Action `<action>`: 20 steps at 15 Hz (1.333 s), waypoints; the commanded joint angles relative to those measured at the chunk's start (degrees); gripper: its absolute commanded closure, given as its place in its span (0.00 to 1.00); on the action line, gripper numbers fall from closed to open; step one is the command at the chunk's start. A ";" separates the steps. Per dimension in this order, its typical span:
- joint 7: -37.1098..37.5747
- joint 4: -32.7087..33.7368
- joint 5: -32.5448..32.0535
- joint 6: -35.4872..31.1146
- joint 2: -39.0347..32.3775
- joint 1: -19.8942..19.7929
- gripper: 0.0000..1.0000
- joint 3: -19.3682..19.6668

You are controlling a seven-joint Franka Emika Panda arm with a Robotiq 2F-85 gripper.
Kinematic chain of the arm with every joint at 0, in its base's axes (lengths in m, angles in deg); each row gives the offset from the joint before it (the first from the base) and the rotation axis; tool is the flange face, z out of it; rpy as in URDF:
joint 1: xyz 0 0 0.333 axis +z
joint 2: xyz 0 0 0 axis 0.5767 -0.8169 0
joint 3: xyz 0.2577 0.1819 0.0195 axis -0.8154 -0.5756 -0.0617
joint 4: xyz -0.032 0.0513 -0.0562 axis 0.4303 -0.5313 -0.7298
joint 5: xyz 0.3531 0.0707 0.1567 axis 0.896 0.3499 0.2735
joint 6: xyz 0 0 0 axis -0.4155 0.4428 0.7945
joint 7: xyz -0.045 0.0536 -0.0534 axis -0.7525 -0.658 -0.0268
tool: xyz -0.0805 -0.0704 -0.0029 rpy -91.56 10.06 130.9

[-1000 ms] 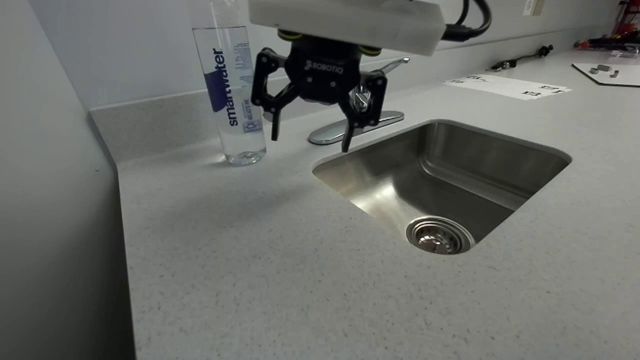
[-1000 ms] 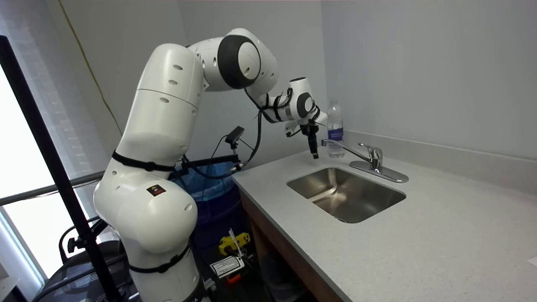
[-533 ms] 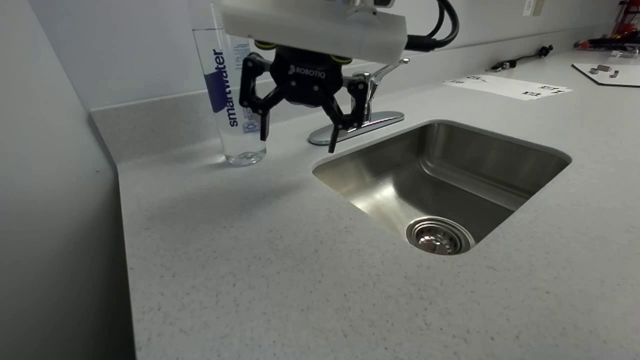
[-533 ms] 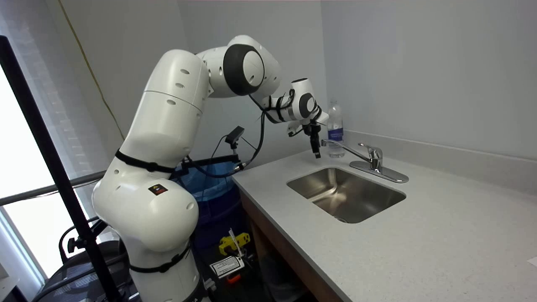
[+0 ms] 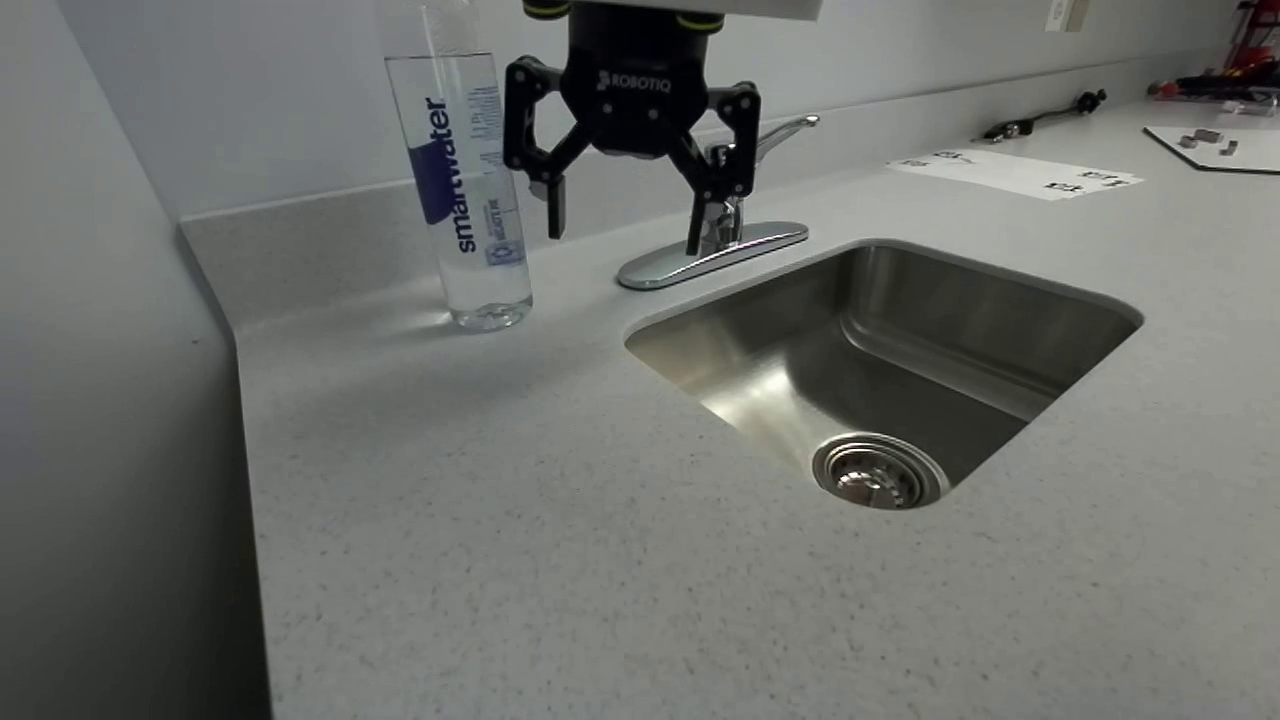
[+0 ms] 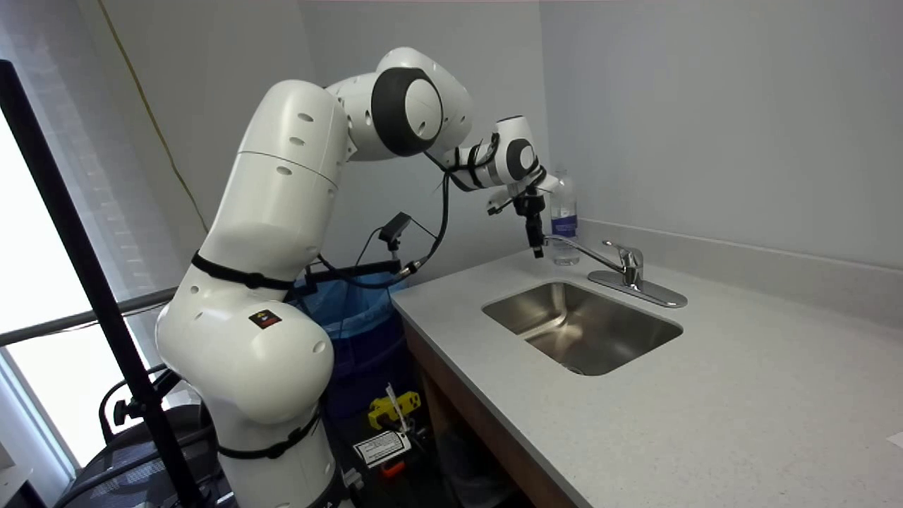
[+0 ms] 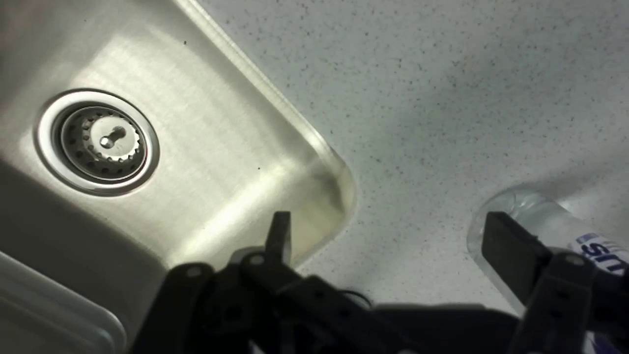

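Observation:
My black gripper [image 5: 624, 244] is open and empty, hanging fingers-down above the counter. The wrist view shows its fingertips [image 7: 511, 250] wide apart, with nothing between the pads. A clear water bottle [image 5: 455, 200] with a blue and white label stands upright beside it on the counter. The bottle also shows in an exterior view [image 6: 564, 224]. In the wrist view the bottle [image 7: 545, 221] lies partly behind one finger; contact cannot be told. In one exterior view the chrome faucet [image 5: 765, 240] is partly hidden behind the other finger. It shows whole in the other exterior view [image 6: 630, 268].
A steel sink [image 5: 930, 390] with a drain strainer [image 7: 113, 137] is set into the speckled counter [image 5: 500, 520]. A grey wall [image 5: 130, 400] borders the counter. A marked paper sheet [image 5: 1010, 173] and a black tool [image 5: 1045, 117] lie farther along. A blue-lined bin [image 6: 360, 310] stands beyond the counter edge.
In an exterior view, my gripper first shifted left and slightly down, then rose and moved back right. It stays open. The bottle, faucet and sink have not moved.

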 commanded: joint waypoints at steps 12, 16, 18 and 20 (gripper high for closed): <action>6.95 17.93 -0.18 2.86 -10.24 1.03 0.00 2.15; 5.33 16.40 0.71 4.39 -9.19 0.52 0.00 1.25; 5.61 16.92 0.82 5.90 -9.35 0.54 0.00 1.28; 5.44 17.06 0.98 6.88 -9.32 0.41 0.00 1.18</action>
